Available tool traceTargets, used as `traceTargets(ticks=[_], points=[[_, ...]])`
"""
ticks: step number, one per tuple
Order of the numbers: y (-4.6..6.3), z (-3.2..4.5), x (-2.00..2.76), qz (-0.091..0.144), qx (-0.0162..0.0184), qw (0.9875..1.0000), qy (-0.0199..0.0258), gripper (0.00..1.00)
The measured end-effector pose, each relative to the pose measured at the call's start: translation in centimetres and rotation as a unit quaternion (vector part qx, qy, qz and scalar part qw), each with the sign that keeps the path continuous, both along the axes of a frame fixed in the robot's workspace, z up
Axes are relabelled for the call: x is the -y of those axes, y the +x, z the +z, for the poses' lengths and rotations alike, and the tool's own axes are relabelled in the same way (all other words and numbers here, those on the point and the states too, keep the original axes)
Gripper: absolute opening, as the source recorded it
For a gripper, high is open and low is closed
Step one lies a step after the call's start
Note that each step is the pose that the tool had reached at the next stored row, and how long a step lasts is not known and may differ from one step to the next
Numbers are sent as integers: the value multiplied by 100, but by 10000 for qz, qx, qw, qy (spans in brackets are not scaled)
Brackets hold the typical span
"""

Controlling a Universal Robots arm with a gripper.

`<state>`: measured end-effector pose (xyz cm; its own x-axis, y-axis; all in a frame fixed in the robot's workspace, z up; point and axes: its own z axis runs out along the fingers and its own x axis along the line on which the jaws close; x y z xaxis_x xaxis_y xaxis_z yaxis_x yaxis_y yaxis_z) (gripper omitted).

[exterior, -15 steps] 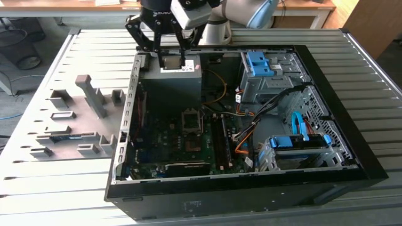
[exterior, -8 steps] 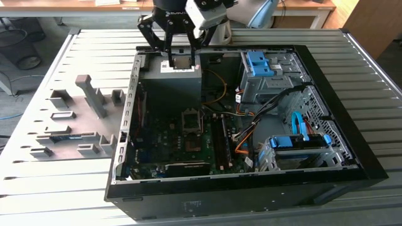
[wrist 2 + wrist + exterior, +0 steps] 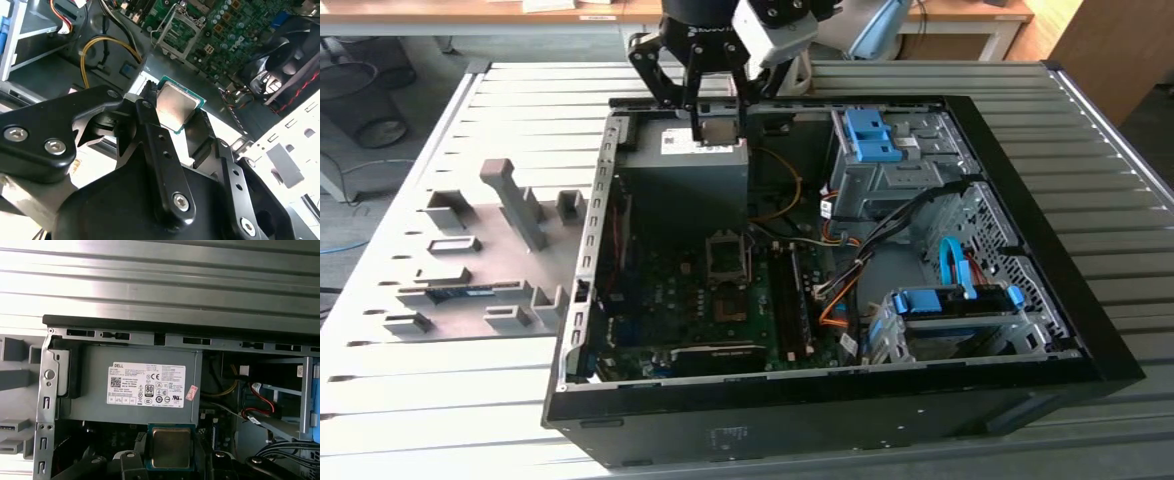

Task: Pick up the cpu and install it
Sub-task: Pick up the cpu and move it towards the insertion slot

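Gripping cpu (image 3: 171,447) above power supply (image 3: 140,385)

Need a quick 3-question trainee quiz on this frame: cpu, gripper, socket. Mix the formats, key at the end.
1. True or false: the gripper is shut on the cpu.
2. Multiple choice: in the exterior view, which part does the held cpu appear in front of? A) the power supply B) the blue drive cage C) the grey fixture plate outside the case
3. Short answer: is the cpu seated in the motherboard socket yet?

Key
1. True. In both wrist views the fingers clamp it on two sides.
2. A.
3. No. It is held in the gripper, apart from the socket.
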<state>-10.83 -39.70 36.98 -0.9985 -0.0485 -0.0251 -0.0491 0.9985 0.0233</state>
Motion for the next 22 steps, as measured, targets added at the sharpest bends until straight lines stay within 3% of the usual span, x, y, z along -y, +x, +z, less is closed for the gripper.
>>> traceTargets(ticks=[3, 9, 11, 22], points=[[15, -18, 24, 0, -1, 10000, -2, 47], [17, -67, 250, 0, -1, 10000, 19, 47], [24, -93, 305, 0, -1, 10000, 27, 47], [205, -223, 386, 0, -3, 10000, 28, 47]])
